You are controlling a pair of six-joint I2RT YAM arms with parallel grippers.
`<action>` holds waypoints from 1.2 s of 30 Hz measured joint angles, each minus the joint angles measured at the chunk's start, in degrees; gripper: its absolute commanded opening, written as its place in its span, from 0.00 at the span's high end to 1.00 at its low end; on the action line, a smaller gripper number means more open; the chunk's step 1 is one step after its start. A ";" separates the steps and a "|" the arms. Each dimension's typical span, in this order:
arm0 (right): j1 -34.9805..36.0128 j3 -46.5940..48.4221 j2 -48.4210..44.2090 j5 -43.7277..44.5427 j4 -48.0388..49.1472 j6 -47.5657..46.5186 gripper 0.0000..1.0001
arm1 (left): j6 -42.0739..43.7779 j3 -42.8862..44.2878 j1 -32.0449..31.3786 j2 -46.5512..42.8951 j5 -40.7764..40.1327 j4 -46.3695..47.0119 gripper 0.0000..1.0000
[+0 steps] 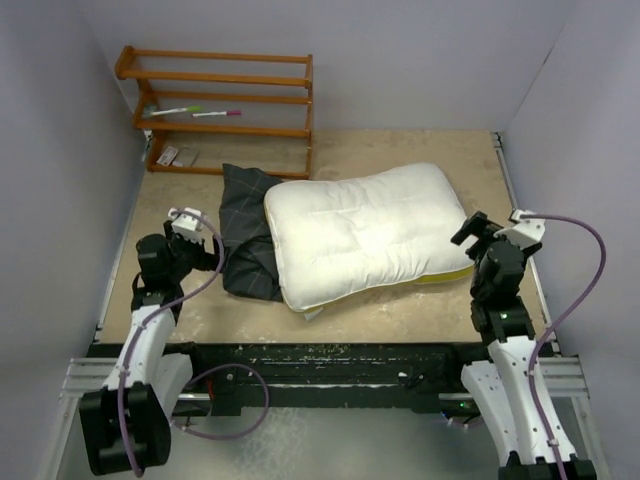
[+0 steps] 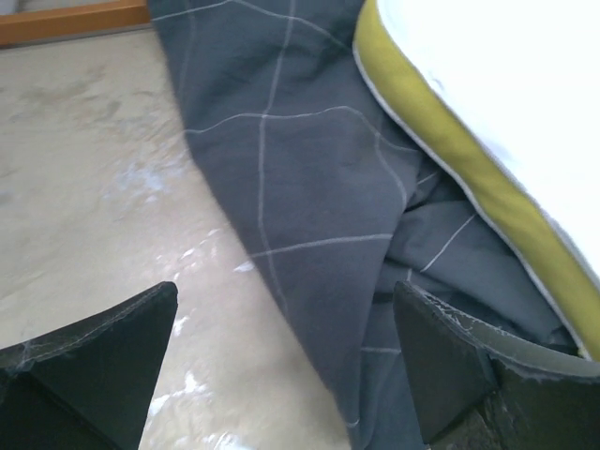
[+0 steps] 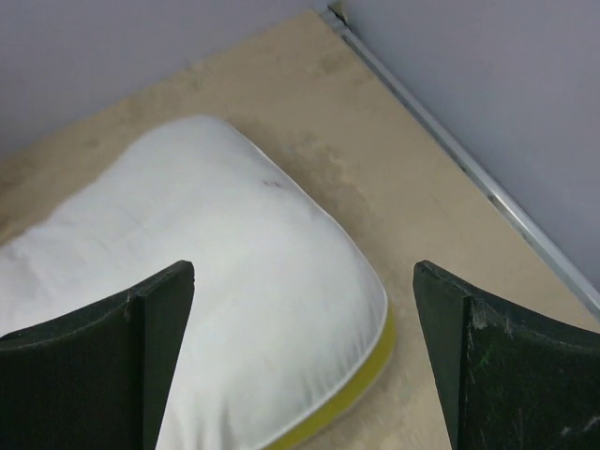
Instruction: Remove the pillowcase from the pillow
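One pillow lay ahead of the right gripper, its corner between those wide-spread fingers, unheld. One pillowcase, bunched, ran forward between the parted fingers of the left gripper, with its far folds tucked beneath the pillow's yellow edge. Both of the two grippers were empty. One wooden rack holding two pens stood well beyond the fingers. Pulling the cloth might drag the pillow along, since nothing anchored it.

Soft, even light fills the booth and shadows are faint, yet the pillow blows out to featureless white up close (the table glints too).
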 measured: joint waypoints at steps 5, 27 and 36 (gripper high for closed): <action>0.11 -6.56 -2.40 5.40 -4.33 1.20 0.00 | -0.02 -11.32 0.00 -13.79 -5.73 3.80 0.01; 0.09 -26.75 -23.19 -5.77 9.03 -13.11 0.00 | -4.26 -20.26 -0.04 -31.54 -20.31 2.58 0.01; 0.11 -30.60 -12.50 -14.64 16.48 -16.33 0.00 | -0.92 -20.28 -0.11 -32.15 -10.51 2.16 0.01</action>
